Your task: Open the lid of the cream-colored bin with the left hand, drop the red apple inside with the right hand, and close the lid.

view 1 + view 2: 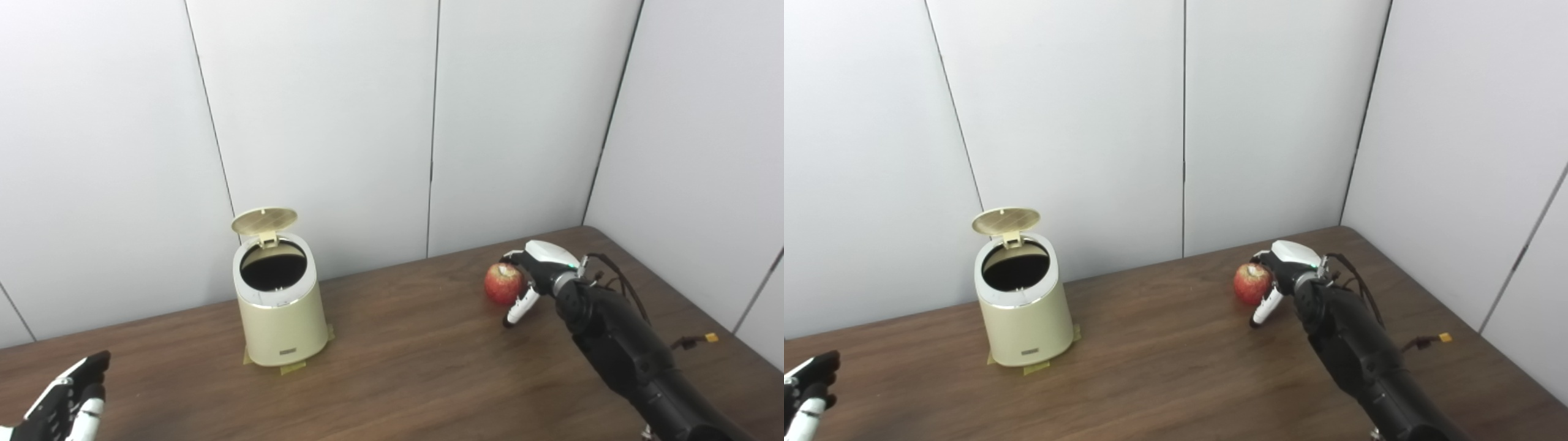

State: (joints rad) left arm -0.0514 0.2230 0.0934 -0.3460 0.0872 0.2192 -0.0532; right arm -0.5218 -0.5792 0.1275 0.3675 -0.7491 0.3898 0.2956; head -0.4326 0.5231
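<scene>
Beside apple (pixel 503 283), right hand (pixel 539 263) fingers (pixel 518 309) curled; bin (pixel 280 315) lid (pixel 264 220) up.

The dark wooden table (pixel 416 361) carries a cream-colored bin (pixel 282 318), standing upright well left of the right hand (pixel 542 266) on tape patches, and a red apple (pixel 503 283) resting just beside that hand's fingers.

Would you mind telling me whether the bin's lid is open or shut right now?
Open. The lid stands tipped back on its hinge behind the bin, leaving the dark round opening uncovered. Neither hand touches it.
</scene>
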